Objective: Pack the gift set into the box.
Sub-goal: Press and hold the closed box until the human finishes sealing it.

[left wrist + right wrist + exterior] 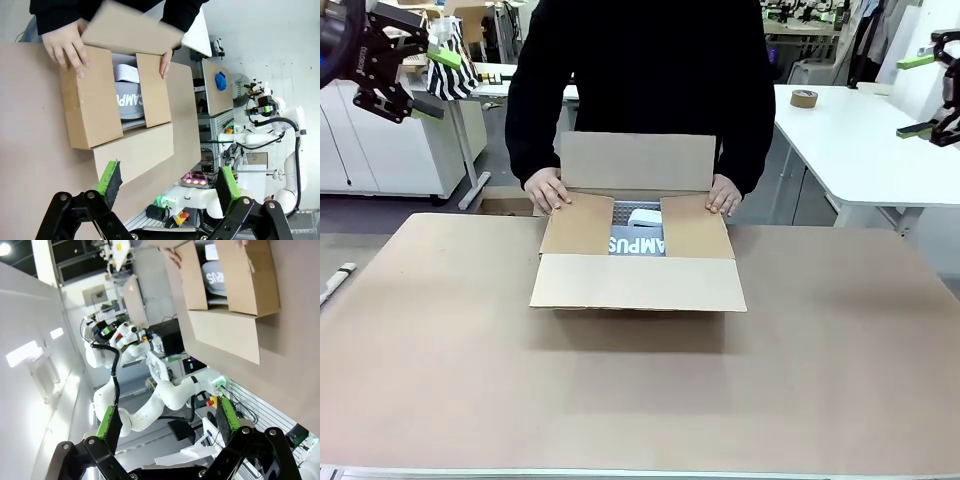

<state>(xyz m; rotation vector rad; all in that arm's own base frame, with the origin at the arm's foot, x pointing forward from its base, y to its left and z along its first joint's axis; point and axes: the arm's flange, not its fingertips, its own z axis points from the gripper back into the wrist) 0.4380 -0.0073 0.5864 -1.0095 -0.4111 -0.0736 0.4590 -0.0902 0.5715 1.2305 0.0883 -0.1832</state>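
The brown cardboard box point(638, 282) sits mid-table in the front view, with the grey gift set point(638, 243) inside, its white letters showing between the two side flaps. A person's hands point(548, 190) press those side flaps down; the far flap stands up and the near flap hangs outward. My left gripper point(433, 82) is raised at upper left, open and empty. My right gripper point(920, 95) hangs open at upper right. The left wrist view shows the box point(92, 100) and gift set point(129, 100) beyond my open fingers point(111, 181). The right wrist view shows the box point(247, 275).
A large brown sheet point(450, 370) covers the table. A roll of tape point(804, 98) lies on the white table behind at right. A white marker-like object point(338, 278) rests at the left edge.
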